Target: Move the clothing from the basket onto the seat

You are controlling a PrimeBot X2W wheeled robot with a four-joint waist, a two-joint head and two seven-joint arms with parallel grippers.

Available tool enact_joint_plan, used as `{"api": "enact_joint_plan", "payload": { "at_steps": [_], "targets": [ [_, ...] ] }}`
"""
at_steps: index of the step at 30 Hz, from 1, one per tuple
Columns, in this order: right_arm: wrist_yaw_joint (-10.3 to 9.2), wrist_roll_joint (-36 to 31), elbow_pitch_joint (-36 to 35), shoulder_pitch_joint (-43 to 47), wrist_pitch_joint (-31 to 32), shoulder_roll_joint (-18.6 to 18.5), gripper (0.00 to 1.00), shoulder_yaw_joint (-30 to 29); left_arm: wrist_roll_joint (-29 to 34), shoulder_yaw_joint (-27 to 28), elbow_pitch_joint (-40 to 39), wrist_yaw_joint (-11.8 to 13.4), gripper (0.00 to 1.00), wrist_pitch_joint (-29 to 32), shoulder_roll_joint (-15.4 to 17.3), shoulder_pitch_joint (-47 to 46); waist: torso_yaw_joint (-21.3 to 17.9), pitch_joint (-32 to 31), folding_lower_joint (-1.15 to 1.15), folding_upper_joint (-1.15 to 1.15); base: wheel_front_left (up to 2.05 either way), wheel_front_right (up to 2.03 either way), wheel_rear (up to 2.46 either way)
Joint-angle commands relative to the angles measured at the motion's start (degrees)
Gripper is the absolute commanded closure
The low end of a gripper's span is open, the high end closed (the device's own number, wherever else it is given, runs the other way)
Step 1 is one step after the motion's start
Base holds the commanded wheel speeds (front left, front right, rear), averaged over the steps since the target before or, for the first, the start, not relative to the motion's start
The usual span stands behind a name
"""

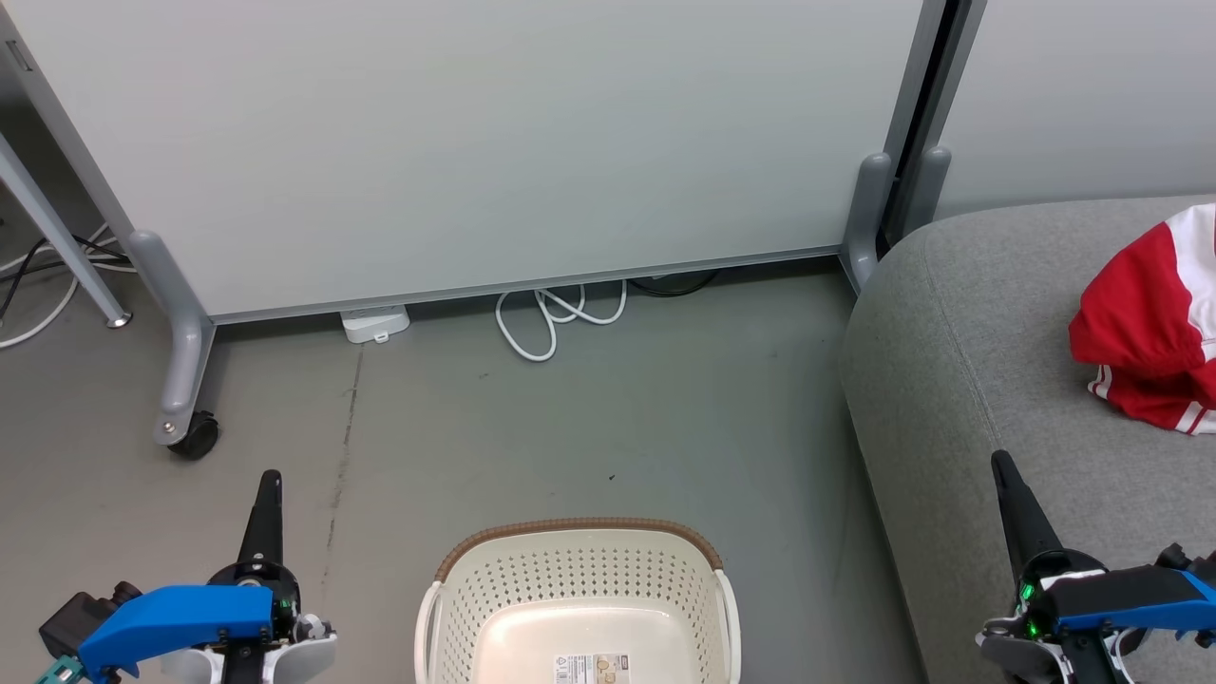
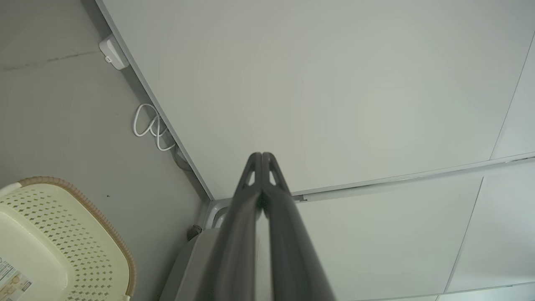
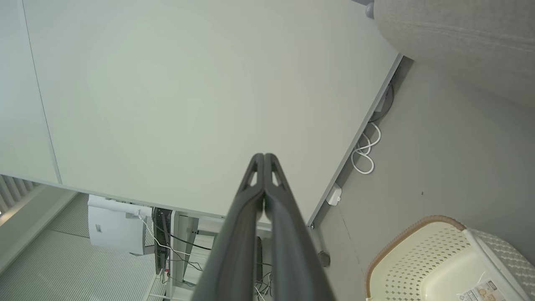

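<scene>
Jaws on your left gripper (image 1: 269,486) are pressed flat together and hold nothing. In the left wrist view, its long dark fingers (image 2: 242,234) meet at ribbed, tapered tips. Jaws on your right gripper (image 1: 1003,472) are closed the same way, tip to tip, with nothing between them.

The left gripper stands over the floor (image 1: 589,418), which is smooth, matte and grey-green, to the left of the basket (image 1: 579,526). The right gripper shows against the seat (image 1: 959,380).

Basket: cream-white plastic with walls perforated in a regular grid of small holes, a brown woven-look rim and rounded corners. Its smooth inner bottom shows a paper label. It sits on the floor between your two grippers, near the seat but apart from it.

Seat: light-grey woven upholstery, softly rounded at the corner, with a seam running along the cushion.

Clothing (image 1: 1145,332): one red garment with a white panel and thin white stripes. It lies crumpled in soft folds on the seat at the right edge of the head view, well apart from the basket and beyond the right gripper.

Background: a flat, pale partition panel (image 1: 475,142) on grey rounded feet, one foot with a black caster (image 1: 195,437). A looped white cable (image 1: 551,318) and a white power strip (image 1: 375,323) lie at its base.
</scene>
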Motion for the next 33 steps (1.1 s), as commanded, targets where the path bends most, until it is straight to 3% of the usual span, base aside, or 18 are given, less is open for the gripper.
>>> {"api": "enact_joint_plan", "payload": {
  "at_steps": [1, 33],
  "targets": [
    [0.03, 1.19, -0.47, -1.21, 0.13, -0.23, 1.0, -0.16, -0.99, 0.4, -0.57, -0.5, 1.0, 0.39, 0.05, -1.02, -0.01, 0.01, 0.0, 0.0, 0.0, 0.0, 0.0],
    [0.04, 15.64, -0.48, -2.0, 2.38, -0.27, 1.0, -0.85, -13.61, 1.6, -2.29, -0.61, 1.0, 3.8, -0.11, -2.05, -0.25, 0.22, 0.0, 0.0, 0.0, 0.0, 0.0]
  ]
}}
